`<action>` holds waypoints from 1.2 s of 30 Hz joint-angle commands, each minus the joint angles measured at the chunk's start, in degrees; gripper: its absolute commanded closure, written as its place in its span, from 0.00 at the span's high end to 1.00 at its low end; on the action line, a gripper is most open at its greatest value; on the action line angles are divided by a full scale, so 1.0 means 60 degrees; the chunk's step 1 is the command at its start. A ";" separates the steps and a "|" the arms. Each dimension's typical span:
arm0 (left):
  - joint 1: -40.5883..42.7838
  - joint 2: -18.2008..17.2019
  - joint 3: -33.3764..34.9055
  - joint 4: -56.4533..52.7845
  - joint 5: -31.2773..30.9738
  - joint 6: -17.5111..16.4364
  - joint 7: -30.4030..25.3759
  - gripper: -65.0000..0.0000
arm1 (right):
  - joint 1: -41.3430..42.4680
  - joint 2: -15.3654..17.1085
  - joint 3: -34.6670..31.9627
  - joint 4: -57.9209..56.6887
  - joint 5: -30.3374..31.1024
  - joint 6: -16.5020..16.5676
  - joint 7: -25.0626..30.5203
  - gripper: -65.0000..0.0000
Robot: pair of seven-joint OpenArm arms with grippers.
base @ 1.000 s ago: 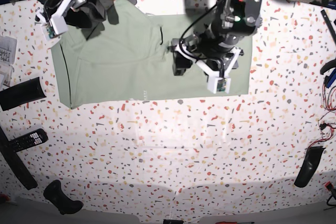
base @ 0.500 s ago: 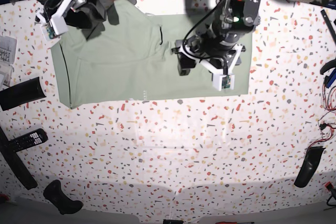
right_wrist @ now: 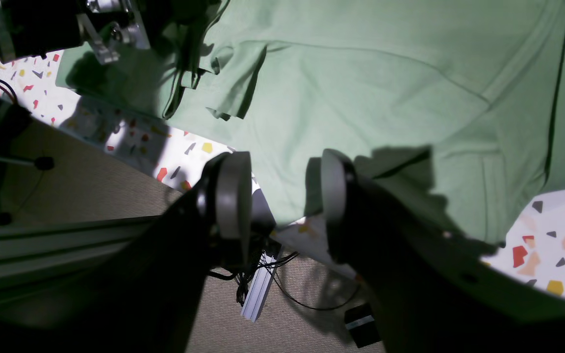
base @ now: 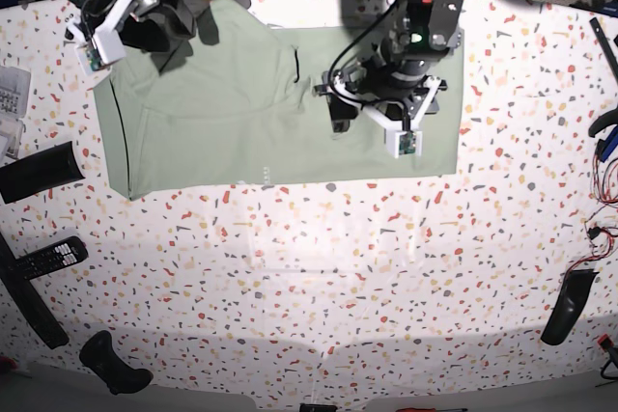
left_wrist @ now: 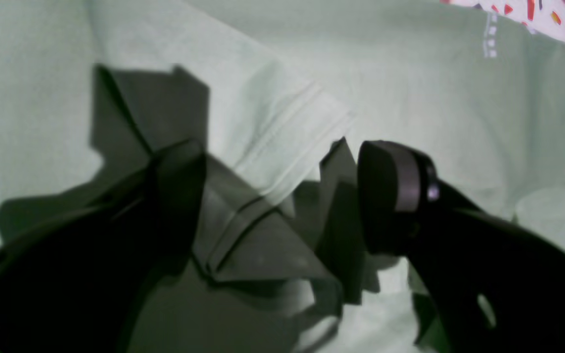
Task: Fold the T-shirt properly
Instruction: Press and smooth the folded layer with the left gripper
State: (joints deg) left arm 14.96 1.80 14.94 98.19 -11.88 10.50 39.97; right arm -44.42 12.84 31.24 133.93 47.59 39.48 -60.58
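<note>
The pale green T-shirt [base: 212,113] lies spread flat on the speckled table [base: 338,277], at its far side. My left gripper [base: 336,108] hovers low over the shirt's right half. In the left wrist view that gripper [left_wrist: 282,196] is open wide, and a folded sleeve hem of the T-shirt [left_wrist: 272,142] lies between its black fingers [left_wrist: 390,196]. My right gripper [base: 162,24] hangs at the shirt's far left corner. Seen from the right wrist, it [right_wrist: 282,193] stands open over the T-shirt's [right_wrist: 361,73] edge, its grey pads [right_wrist: 233,196] holding nothing.
A remote control [base: 53,258] and a black case [base: 39,171] lie at the left edge, a black handle [base: 116,364] at the front left. Another black tool [base: 570,306] and cables [base: 603,229] are at the right. Beyond the table's far edge [right_wrist: 184,162] is floor.
My left arm has drawn back toward the far side of the shirt, its jaws still wide. The right arm and the shirt have not moved.
</note>
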 commanded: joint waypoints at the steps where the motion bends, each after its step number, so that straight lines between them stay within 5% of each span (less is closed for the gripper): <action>1: -0.0076 0.0168 0.0026 0.0204 -0.0357 -0.0302 0.0040 0.69 | -0.0029 0.0062 0.0040 0.0179 0.0146 0.0086 0.0186 0.35; 5: -0.0342 0.0386 0.0029 0.0204 -0.1297 -0.1060 0.0055 0.69 | -0.0029 0.0058 0.0040 0.0179 0.0146 0.0086 0.0186 0.35; 15: -0.1075 0.0361 0.0018 0.0222 -0.0317 -0.1315 0.1322 0.69 | -0.0033 0.0084 0.0040 0.0179 0.0146 0.0086 0.0182 0.35; 19: -0.1067 0.0353 0.0018 0.0353 0.1490 -0.0408 0.1876 0.69 | -0.0029 0.0084 0.0040 0.0179 0.0142 0.0086 0.0160 0.35; 26: -0.1013 0.0357 0.0018 0.1912 0.3107 -0.0346 0.2189 0.69 | -0.0029 0.0084 0.0040 0.0179 0.0142 0.0086 0.0160 0.35; 36: -0.0076 0.0357 0.0018 0.1963 0.3344 0.0681 0.1945 0.69 | -0.0033 0.0087 0.0040 0.0179 0.0146 0.0086 0.0160 0.35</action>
State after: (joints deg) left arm 15.09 3.38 14.96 108.99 7.77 14.52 52.82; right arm -44.42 12.95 31.24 133.93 47.57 39.51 -60.75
